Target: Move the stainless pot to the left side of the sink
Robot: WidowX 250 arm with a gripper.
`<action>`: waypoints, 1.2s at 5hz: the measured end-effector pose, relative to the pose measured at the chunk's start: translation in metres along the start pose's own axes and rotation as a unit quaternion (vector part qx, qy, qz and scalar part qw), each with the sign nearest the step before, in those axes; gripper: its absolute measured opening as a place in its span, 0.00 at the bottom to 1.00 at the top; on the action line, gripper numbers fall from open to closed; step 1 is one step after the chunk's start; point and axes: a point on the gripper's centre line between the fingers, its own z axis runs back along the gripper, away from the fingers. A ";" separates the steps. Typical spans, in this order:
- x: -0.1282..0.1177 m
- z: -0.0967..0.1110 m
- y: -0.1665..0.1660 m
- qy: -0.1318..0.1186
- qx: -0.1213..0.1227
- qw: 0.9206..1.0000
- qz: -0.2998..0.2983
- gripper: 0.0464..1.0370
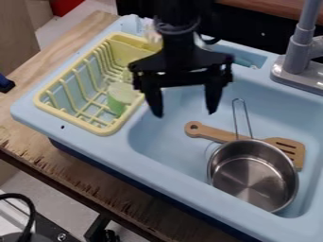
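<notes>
Because the pot has not yet been grasped, treat the step in hand as the approach. The gripper [184, 112] hangs above the basin, to the upper left of the pot; its jaws are open, with nothing between them. The spacing presumably suits closing on the rim or the wire handle.

The stainless pot [253, 176] sits upright in the right, near part of the sink [120, 149]. Its handle [236, 116] points toward the back of the sink, which probably leaves it accessible from above. The wooden spatula [210, 133] passes behind the pot; whether the pot bears on it is hard to tell from this angle. Caution: the spatula may drag during transfer. The drying rack [104, 131] stands left of the basin, likely to keep the green item [118, 105] inside it apart from the work.

Labels: no legible writing.
</notes>
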 end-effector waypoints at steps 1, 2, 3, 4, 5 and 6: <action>0.000 -0.002 -0.022 -0.007 0.009 1.000 0.021 0.96; -0.010 -0.012 -0.037 -0.005 0.020 0.999 0.028 0.96; -0.018 -0.012 -0.049 -0.013 0.007 0.999 0.040 0.96; -0.028 -0.021 -0.058 -0.016 0.006 0.998 0.054 0.96; -0.035 -0.027 -0.068 -0.006 -0.012 0.996 0.088 0.96; -0.036 -0.032 -0.072 0.011 -0.034 0.991 0.127 0.96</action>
